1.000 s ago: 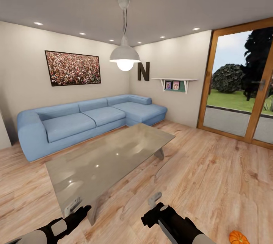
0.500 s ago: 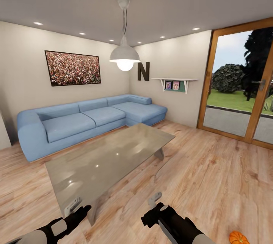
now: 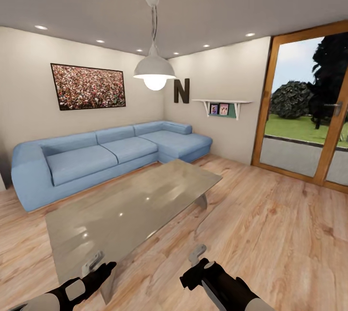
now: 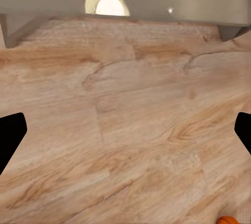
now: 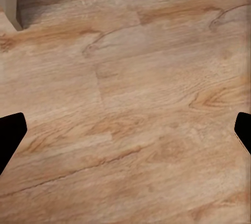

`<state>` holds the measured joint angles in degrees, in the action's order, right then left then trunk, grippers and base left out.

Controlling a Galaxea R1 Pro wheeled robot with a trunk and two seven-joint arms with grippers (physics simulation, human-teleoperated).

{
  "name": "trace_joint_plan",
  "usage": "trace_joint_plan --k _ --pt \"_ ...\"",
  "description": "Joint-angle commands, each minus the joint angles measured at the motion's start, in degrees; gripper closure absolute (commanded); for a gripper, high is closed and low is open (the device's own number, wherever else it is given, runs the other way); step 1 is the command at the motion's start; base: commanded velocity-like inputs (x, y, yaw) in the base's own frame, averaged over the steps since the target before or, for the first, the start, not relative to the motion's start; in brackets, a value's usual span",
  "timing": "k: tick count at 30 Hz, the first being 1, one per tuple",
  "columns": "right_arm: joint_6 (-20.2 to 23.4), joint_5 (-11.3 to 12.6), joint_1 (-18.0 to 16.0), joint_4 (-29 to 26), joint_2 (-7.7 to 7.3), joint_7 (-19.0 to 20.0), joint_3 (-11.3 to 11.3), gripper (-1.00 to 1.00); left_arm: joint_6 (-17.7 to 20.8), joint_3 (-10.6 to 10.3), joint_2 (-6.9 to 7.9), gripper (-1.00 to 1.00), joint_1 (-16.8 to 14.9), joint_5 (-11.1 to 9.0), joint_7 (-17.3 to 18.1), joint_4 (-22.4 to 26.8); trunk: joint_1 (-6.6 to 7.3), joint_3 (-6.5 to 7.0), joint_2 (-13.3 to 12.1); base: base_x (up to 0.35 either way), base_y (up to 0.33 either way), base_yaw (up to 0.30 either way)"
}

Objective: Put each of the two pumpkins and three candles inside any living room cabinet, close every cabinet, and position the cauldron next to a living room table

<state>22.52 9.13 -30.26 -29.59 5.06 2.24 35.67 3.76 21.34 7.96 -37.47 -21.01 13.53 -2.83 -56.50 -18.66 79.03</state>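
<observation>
Room: a living room is seen from the head camera, with a wood-plank floor (image 3: pixel 270 233) and pale walls.
Table: the low coffee table (image 3: pixel 130 209) with a glossy grey-brown top is seen ahead and to the left, standing on the floor in front of the sofa; the lamp's glow is mirrored in its top in the left wrist view.
Sofa: a long blue corner sofa (image 3: pixel 106 154) is set along the far wall, behind the table.
Lamp: a white pendant lamp (image 3: pixel 154 66) is hung from the ceiling above the table, lit.
Wall: a dark-framed picture (image 3: pixel 88 86), a letter N (image 3: pixel 181 91) and a small white shelf (image 3: pixel 222 106) with photos are mounted there.
Door: a wood-framed glass door (image 3: pixel 309 108) is seen at the right, with lawn and bushes beyond.
Pumpkin: an orange pumpkin (image 4: pixel 228 220) is glimpsed on the floor at the frame edge of the left wrist view, partly cut off.
Left gripper (image 3: pixel 95 261): held low near the table's near corner; fingers spread wide, nothing between them.
Right gripper (image 3: pixel 195 254): held low over bare floor; fingers spread wide, nothing held.
</observation>
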Motion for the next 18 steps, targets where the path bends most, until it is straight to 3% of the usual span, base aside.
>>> trace_joint_plan --k 1,5,10,18 --pt "0.24 0.56 -0.06 -0.06 -0.05 -0.14 0.28 -1.0 0.2 0.02 0.04 -1.0 -0.1 -0.61 0.27 -0.16 -0.03 -0.07 0.04 0.283 -0.137 0.0" --pt "0.24 0.6 -0.06 -0.06 -0.05 -0.1 0.28 -1.0 0.19 0.02 0.04 -1.0 -0.07 -0.61 0.27 -0.16 -0.03 -0.06 0.04 0.283 -0.138 -0.093" --pt "0.24 0.61 -0.05 -0.07 -0.05 -0.11 0.25 -1.0 0.19 0.02 0.04 -1.0 -0.1 -0.61 0.27 -0.16 -0.03 0.03 0.04 0.269 -0.121 -0.248" --pt "0.24 0.63 -0.06 -0.07 -0.05 -0.13 0.19 -1.0 0.19 0.02 0.04 -1.0 -0.08 -0.61 0.27 -0.16 -0.03 0.1 0.04 0.056 -0.022 -0.12"
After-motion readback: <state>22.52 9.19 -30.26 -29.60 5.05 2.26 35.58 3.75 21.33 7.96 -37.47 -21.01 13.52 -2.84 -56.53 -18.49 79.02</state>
